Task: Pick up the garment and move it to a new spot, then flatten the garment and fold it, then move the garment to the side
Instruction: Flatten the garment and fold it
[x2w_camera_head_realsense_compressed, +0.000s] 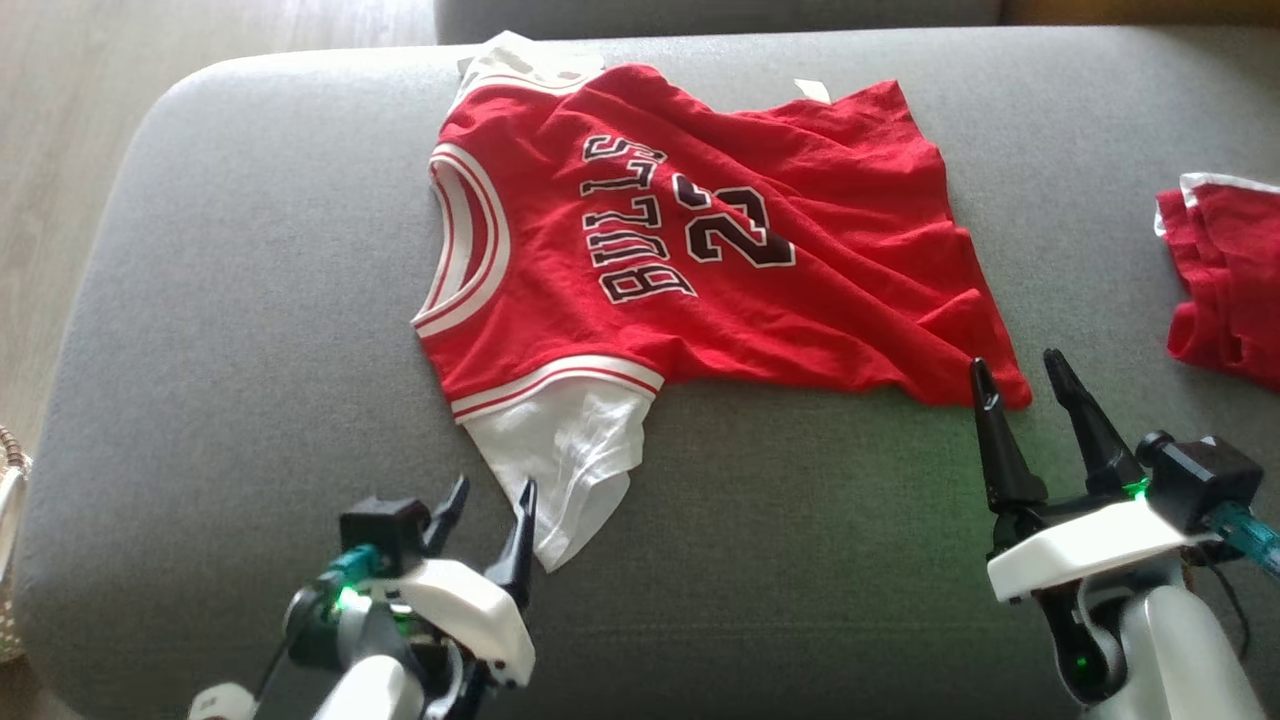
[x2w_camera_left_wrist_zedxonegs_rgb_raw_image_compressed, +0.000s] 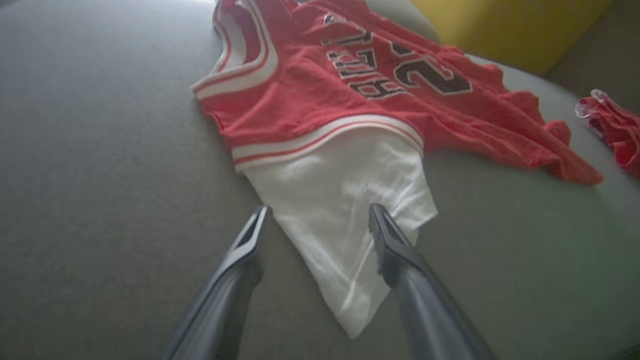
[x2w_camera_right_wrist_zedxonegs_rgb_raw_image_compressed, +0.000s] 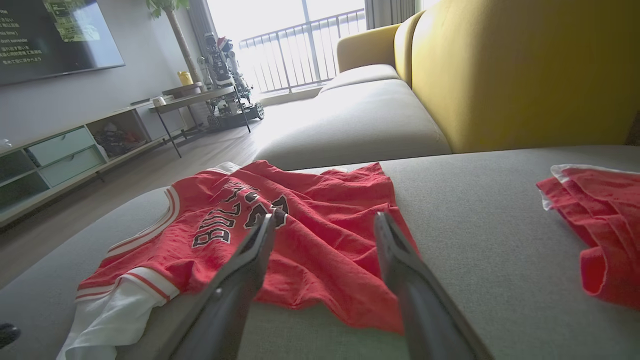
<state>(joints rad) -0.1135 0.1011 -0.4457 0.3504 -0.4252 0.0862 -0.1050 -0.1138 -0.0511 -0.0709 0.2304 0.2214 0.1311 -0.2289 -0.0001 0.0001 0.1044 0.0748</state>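
Lining up both grippers on the garment's near edge

At seven o'clock in the head view, the left gripper (x2w_camera_head_realsense_compressed: 493, 487) hovers with its fingers (x2w_camera_left_wrist_zedxonegs_rgb_raw_image_compressed: 395, 245) spread wide and holding nothing. They straddle one edge of the white sleeve (x2w_camera_head_realsense_compressed: 570, 460), probably to pinch that loose corner. The garment (x2w_camera_head_realsense_compressed: 720, 250), a red jersey, lies wrinkled but mostly spread across the middle of the grey cushion (x2w_camera_head_realsense_compressed: 250, 300), with its collar toward nine o'clock and its hem toward three. At four o'clock the right gripper (x2w_camera_head_realsense_compressed: 1015, 362) is likewise open and empty, its tips just beside the hem's near corner (x2w_camera_head_realsense_compressed: 1000, 388). Taking both near corners would likely let the cloth hang flat when lifted. Toward three o'clock, well apart, a second red cloth (x2w_camera_head_realsense_compressed: 1225, 280) lies bunched.
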